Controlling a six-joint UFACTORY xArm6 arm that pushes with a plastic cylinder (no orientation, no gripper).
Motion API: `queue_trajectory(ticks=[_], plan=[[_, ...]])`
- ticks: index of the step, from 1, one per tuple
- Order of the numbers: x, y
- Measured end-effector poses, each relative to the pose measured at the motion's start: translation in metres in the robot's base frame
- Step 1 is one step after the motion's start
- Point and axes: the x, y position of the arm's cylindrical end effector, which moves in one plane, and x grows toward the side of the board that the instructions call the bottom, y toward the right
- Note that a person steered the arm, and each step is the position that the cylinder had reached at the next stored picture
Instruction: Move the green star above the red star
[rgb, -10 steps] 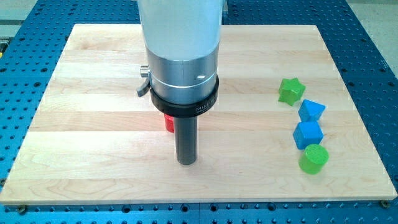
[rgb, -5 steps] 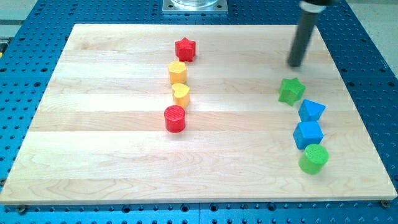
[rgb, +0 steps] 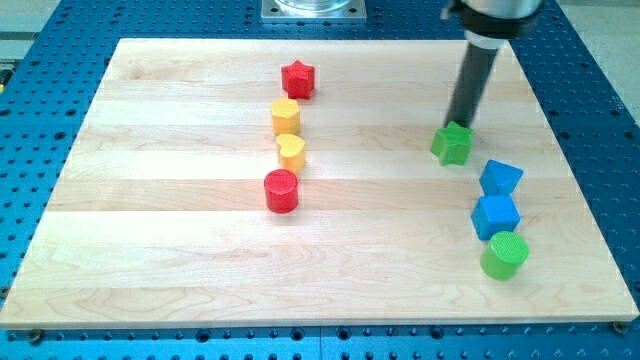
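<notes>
The green star (rgb: 452, 145) lies on the wooden board (rgb: 150, 230) at the view's right. My tip (rgb: 462, 126) rests against the star's upper right edge. The red star (rgb: 297, 78) lies near the view's top, left of centre, far to the left of the green star.
Below the red star runs a column: a yellow hexagon-like block (rgb: 286, 117), a yellow heart (rgb: 291, 152) and a red cylinder (rgb: 282, 190). At the right, below the green star, lie a blue triangle-like block (rgb: 499, 178), a blue cube (rgb: 495, 215) and a green cylinder (rgb: 503, 255).
My rod swung from the board's middle to the upper right, then moved across to the green star. The star has slid a little to the left and up.
</notes>
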Motion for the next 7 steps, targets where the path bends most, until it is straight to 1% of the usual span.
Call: queue_trajectory(ticks=[1, 2, 3, 4, 5, 6, 7], plan=[[0.024, 0.037], [0.057, -0.027], [0.041, -0.112], [-0.013, -0.132], [-0.036, -0.133], [-0.01, -0.155], [-0.019, -0.181]])
